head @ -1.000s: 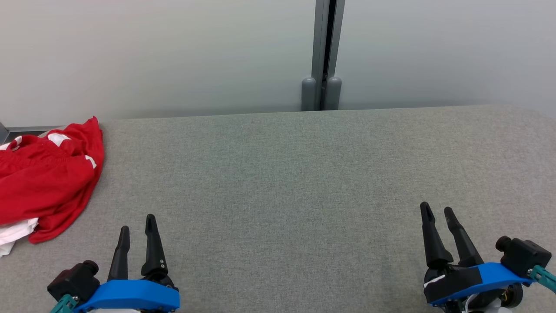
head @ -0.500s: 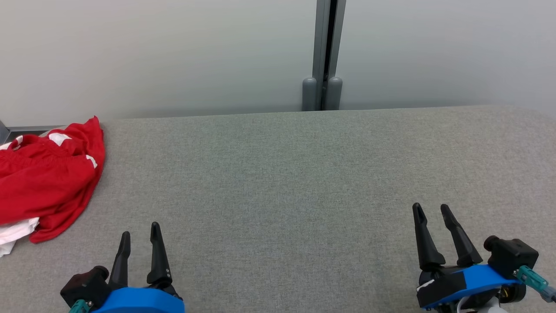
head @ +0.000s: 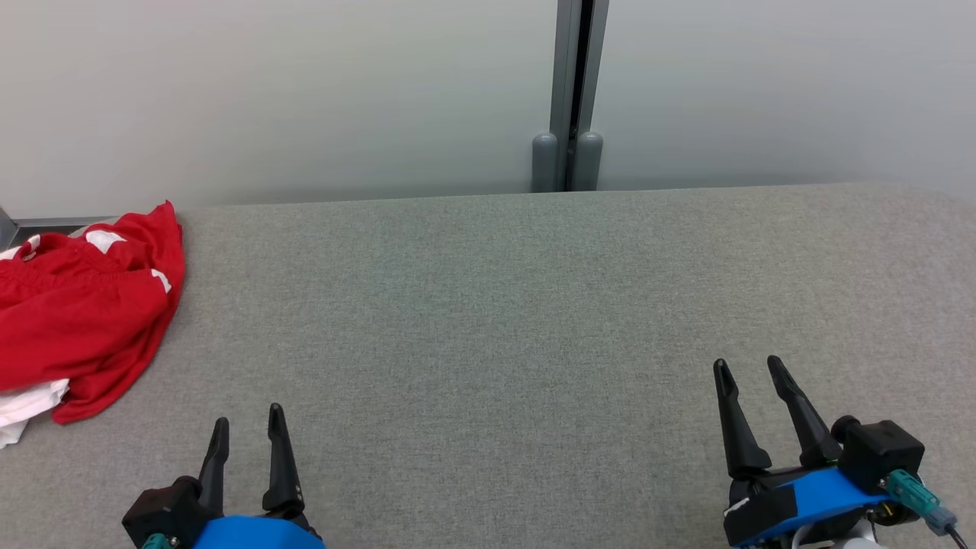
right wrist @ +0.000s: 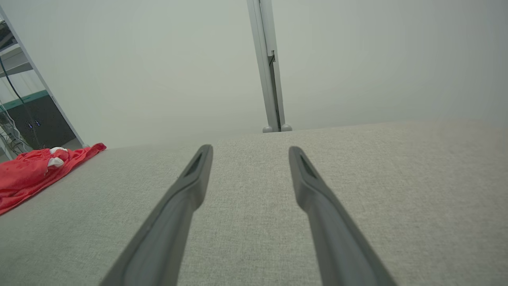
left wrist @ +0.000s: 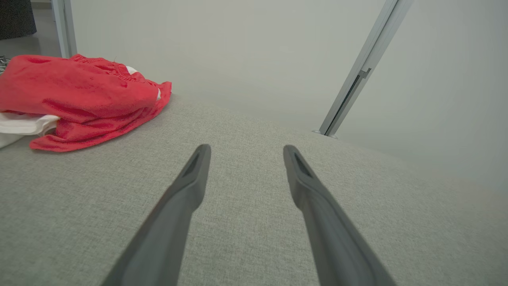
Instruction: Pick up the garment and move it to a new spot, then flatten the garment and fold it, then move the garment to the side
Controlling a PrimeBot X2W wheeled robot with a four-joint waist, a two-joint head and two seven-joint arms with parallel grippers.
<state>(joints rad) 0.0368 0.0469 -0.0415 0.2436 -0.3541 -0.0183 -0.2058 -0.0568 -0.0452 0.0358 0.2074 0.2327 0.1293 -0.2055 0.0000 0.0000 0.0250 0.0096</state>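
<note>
The garment (head: 80, 313) is a crumpled red piece with white patches, lying at the far left of the grey table (head: 496, 305), with white cloth showing under its near edge. It also lies at the upper left of the left wrist view as a red garment (left wrist: 79, 99), and at the left edge of the right wrist view as a red heap (right wrist: 31, 174). My left gripper (head: 248, 414) is open at the lower left, to the right of and nearer than the garment, with nothing between its fingers. My right gripper (head: 747, 364) is open at the lower right, far from the garment.
A pale wall with a grey vertical post (head: 568, 99) stands right behind the table's far edge. The wide grey felt surface stretches between the two grippers. Dark shelving and cables (right wrist: 20, 119) show past the table's left end.
The left gripper has drawn back toward the bottom of the head view; the right one has shifted slightly left. The garment has not moved.
</note>
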